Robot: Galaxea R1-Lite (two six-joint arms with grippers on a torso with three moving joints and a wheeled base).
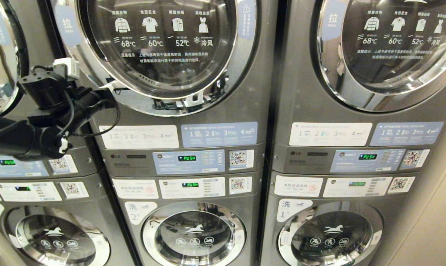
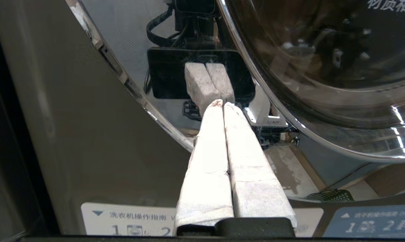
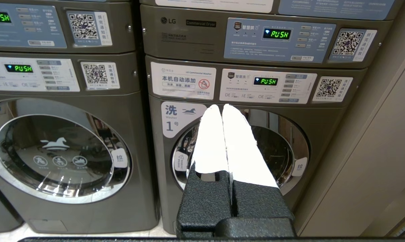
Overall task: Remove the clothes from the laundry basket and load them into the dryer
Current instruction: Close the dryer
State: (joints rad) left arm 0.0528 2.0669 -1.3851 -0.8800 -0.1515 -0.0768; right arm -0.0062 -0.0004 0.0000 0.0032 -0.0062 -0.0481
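left hand (image 2: pixel 222 105): clenched, empty, tips at dryer door (image 2: pixel 323 84) rim | right hand (image 3: pixel 221 107): clenched, empty

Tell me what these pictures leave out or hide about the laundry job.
- Laundry basket and clothes: in no view.
- Middle dryer door: its top is cut off by the head view's edge; whether it is latched cannot be told.
- Left gripper: shut at the door's chrome rim; contact unclear.
- Right gripper: shut, outside the head view.
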